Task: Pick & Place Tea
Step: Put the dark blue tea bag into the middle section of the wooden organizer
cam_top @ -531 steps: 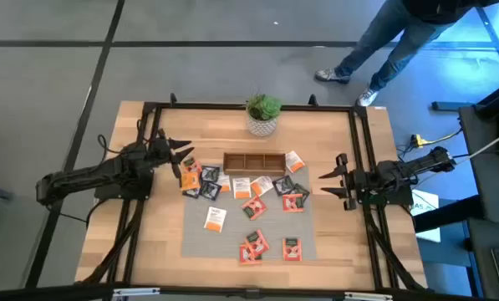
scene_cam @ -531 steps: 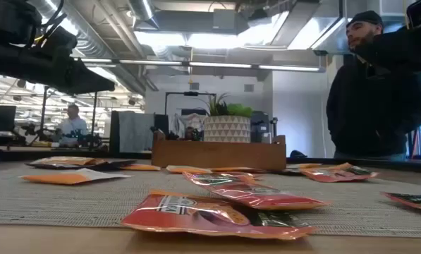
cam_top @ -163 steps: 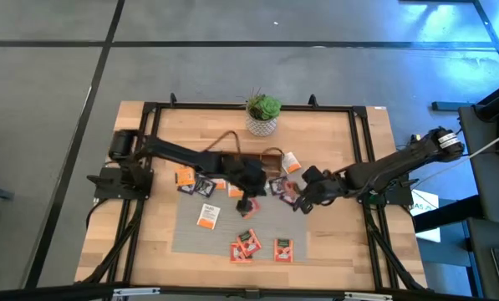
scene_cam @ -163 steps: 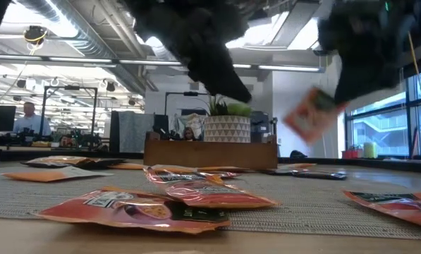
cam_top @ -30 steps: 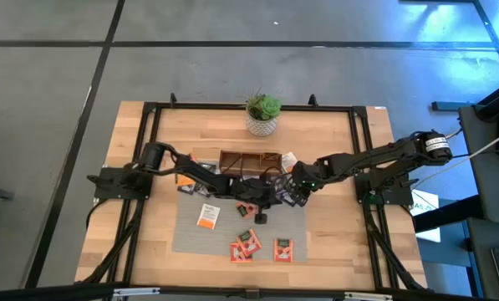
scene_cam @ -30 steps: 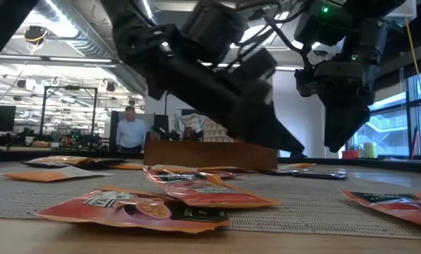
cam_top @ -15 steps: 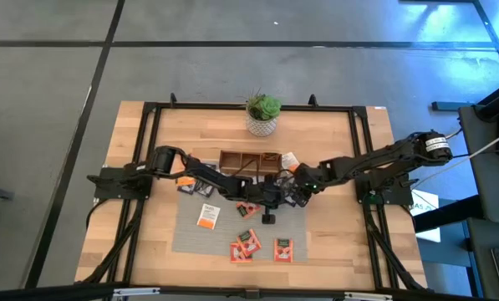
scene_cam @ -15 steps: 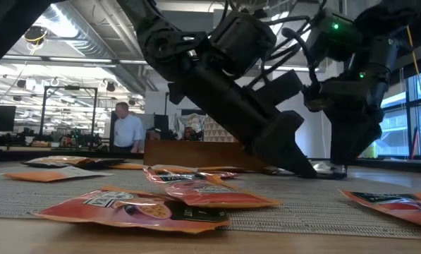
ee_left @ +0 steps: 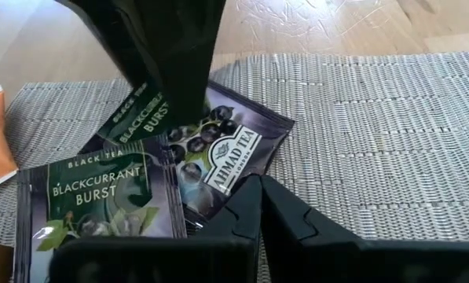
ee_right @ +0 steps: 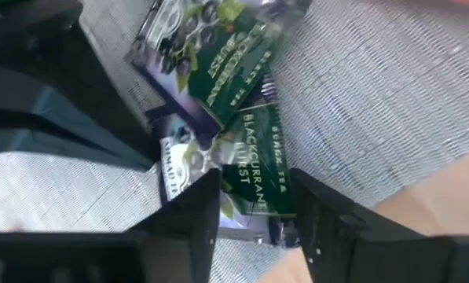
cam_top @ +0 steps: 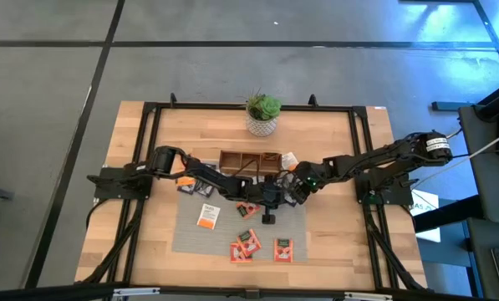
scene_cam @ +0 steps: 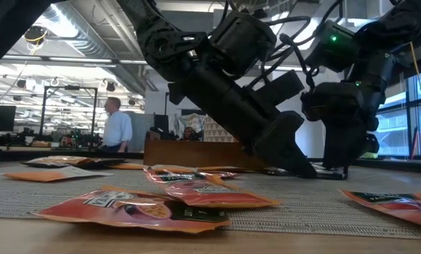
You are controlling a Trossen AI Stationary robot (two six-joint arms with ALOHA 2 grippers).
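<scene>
Right gripper (ee_right: 254, 216) down over overlapping blackcurrant tea packets (ee_right: 250, 169) on the grey mat (cam_top: 190, 238), just right of the wooden tray (cam_top: 251, 160); jaws apart, astride one packet's edge, not clamped. Left gripper (ee_left: 258, 206) alongside, jaws together, tips at the same packets.

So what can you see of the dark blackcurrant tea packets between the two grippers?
The blackcurrant packets are flat, glossy dark purple-green sachets printed "Blackcurrant Burst" with berries and leaves. Two lie overlapping on the grey woven mat, flat but fanned at different angles. The shut left gripper presses its tips onto one; the right gripper straddles another, fingers apart, none lifted.
</scene>
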